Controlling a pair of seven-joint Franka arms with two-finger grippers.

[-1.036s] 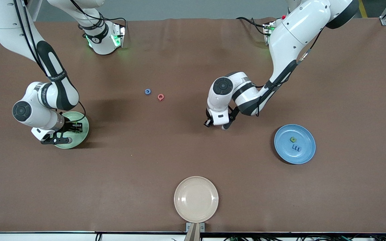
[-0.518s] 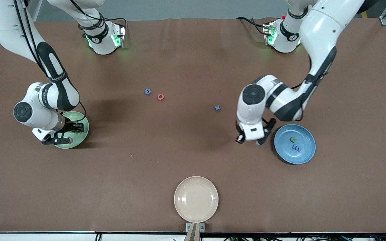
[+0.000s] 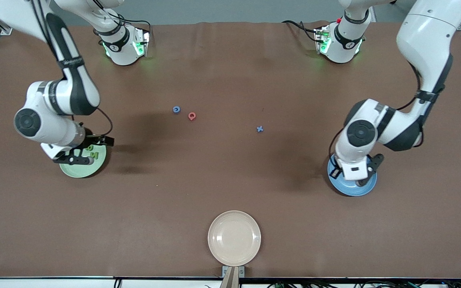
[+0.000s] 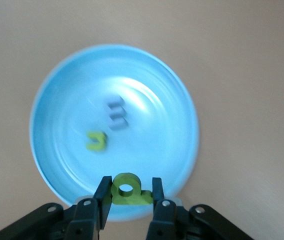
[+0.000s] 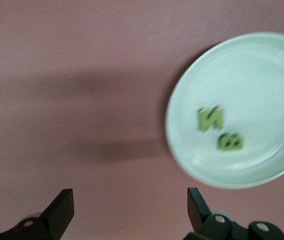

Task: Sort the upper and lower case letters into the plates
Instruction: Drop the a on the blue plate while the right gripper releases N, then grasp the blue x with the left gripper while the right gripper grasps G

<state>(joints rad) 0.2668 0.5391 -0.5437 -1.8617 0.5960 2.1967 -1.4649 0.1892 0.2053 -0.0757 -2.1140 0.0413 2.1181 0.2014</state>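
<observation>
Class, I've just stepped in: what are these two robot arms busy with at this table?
They are sorting letter pieces into plates. The left end effector holds a green letter over the blue plate, which already holds two letters. The right end effector hangs open by the mint green plate, which holds two green letters. Three letters lie loose mid-table; the cream plate holds nothing.

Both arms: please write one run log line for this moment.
left gripper: shut on green letter, over blue plate | right gripper: open, beside green plate | loose letters: three

blue plate [image 3: 368, 187]: mostly hidden by left arm | mint plate [image 3: 79, 171]: partly hidden by right arm
</observation>
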